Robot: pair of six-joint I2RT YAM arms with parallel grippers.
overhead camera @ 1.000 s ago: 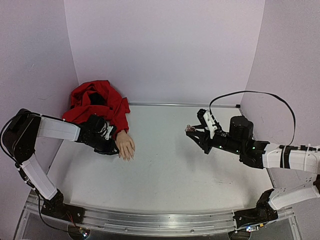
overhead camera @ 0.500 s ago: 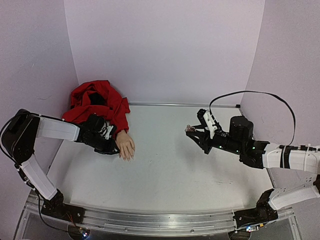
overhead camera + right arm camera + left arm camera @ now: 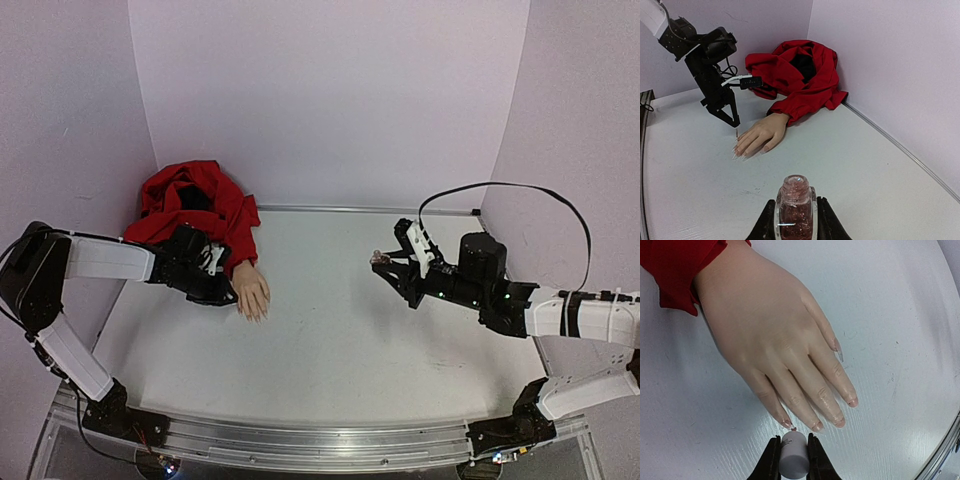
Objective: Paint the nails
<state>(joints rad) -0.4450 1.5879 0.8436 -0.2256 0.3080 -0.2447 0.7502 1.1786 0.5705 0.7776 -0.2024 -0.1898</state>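
Left wrist: nails [image 3: 840, 422] pale, glossy; left gripper [image 3: 793, 444] clamps white cap [image 3: 793, 462]; right gripper [image 3: 795, 209] clamps bottle [image 3: 795, 192].

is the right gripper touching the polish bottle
Touching. The right wrist view shows the right gripper clamping the polish bottle on both sides, with no gap.

Left gripper [image 3: 792, 439] clamps white cap [image 3: 793, 461], pointing down; right gripper [image 3: 795, 204] clamps bottle [image 3: 795, 220], raised.

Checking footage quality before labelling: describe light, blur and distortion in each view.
Top external: soft even light, faint shadows, sharp. Left wrist: hand crisp, table edge bowed by the lens. Right wrist: bottle in the right pincer and the far hand both clear, no harsh glare.
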